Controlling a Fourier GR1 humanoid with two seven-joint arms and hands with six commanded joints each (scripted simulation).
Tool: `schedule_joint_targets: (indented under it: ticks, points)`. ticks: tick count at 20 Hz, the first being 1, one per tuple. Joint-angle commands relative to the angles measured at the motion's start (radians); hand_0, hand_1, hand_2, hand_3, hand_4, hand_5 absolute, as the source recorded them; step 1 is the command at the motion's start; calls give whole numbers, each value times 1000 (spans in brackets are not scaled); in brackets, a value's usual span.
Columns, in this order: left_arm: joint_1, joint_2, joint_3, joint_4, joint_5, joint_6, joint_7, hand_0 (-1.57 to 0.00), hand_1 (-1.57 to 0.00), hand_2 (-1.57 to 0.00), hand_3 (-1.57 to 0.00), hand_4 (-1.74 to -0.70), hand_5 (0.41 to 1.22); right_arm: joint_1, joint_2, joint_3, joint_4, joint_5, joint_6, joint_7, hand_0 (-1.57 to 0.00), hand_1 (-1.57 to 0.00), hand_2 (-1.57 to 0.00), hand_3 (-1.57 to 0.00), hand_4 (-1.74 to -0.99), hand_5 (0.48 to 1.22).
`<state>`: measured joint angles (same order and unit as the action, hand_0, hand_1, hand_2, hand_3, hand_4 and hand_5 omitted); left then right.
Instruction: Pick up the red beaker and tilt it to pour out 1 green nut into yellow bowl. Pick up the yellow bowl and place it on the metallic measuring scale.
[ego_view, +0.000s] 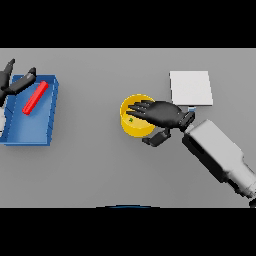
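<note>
Two hands show to you over the grey counter (100, 170), and they sit well apart, one at each side.

Look first at the blue tray (42, 125) on the far left. The red beaker (35, 97) lies on its side inside it, slanted toward the tray's upper right corner. Your left hand (10, 82) rests at the tray's upper left corner with its fingers (27, 77) spread and fairly straight, holding nothing; one fingertip comes close to the beaker's upper end, but you cannot tell from this view whether it touches.

Next in size, the metallic measuring scale (191, 88) lies flat as a pale square at the upper right, just beyond your right wrist.

Your right hand (165, 114) reaches in from the lower right and lies over the yellow bowl (131, 129), near the middle of the counter. Its fingers (137, 109) stretch leftward across the bowl's open top and over its right rim, slightly bent, while the thumb (156, 139) points down and left outside the bowl's lower right wall. The rim sits between fingers and thumb, yet you cannot tell whether they are pinching it.

Smallest of all, one green nut (131, 120) rests inside the bowl, just beneath the fingertips of that hand.
</note>
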<state>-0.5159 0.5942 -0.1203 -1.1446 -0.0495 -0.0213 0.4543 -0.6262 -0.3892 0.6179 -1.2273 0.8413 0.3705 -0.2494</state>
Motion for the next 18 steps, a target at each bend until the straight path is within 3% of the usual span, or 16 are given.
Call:
schedule_joint_targets:
  ticks: [1, 9, 13, 14, 15, 16, 18]
  points:
    - [9, 4, 3, -1, 3, -4, -14, 1, 1, 1, 1, -806, 700, -7, -5, 12, 13, 6, 18, -12, 1, 1, 1, 1, -1162, 667]
    - [15, 10, -5, -10, -2, -13, -10, 1, 1, 1, 1, -792, 708, -81, 39, 64, 150, 41, 55, -8, 1, 1, 1, -12, -1188, 693]
    - [8, 12, -4, 7, -7, -15, -18, 1, 1, 1, 1, -791, 712, -89, 55, 63, 177, 44, 51, 9, -48, -60, -88, -130, -1261, 809]
    - [4, 13, -5, 13, -10, -16, -25, 1, 1, 1, 1, -791, 711, -84, 60, 68, 174, 45, 49, 4, -193, -183, -189, -215, -1309, 891]
    - [12, 11, -7, 0, -9, -13, -24, 1, 1, 1, 1, -789, 710, -94, 63, 67, 184, 44, 48, -9, -455, -407, -349, -322, -1363, 957]
    - [14, 18, 0, 5, -1, -21, -22, 1, 1, 1, 1, -788, 710, -98, 59, 67, 193, 45, 42, -24, -678, -640, -594, -572, -1435, 1010]
    - [2, 8, -4, 13, -5, -17, -24, 1, 1, 1, 1, -787, 707, -90, 50, 71, 168, 31, 56, -24, -999, -975, -945, -792, -1540, 1086]
